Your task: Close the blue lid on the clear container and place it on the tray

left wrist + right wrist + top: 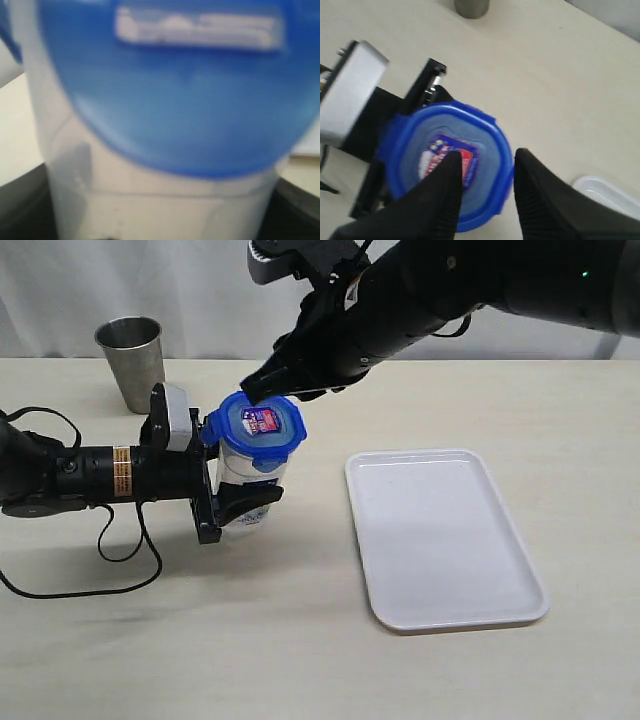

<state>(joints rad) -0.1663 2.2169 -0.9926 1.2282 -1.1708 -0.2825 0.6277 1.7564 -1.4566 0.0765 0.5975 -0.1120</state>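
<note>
Since the left gripper [236, 490] clamps the container [262, 468], just press the lid [262, 426] flat with the empty, parted right gripper [487, 157].

Blue lid [262, 424] atop clear container [238, 458], left hand [244, 492] around it.

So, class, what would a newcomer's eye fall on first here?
The blue lid sits atop the clear container left of centre, which the left gripper clasps from the side. The right gripper reaches down from above, fingertips at the lid. The white tray lies to their right.
</note>
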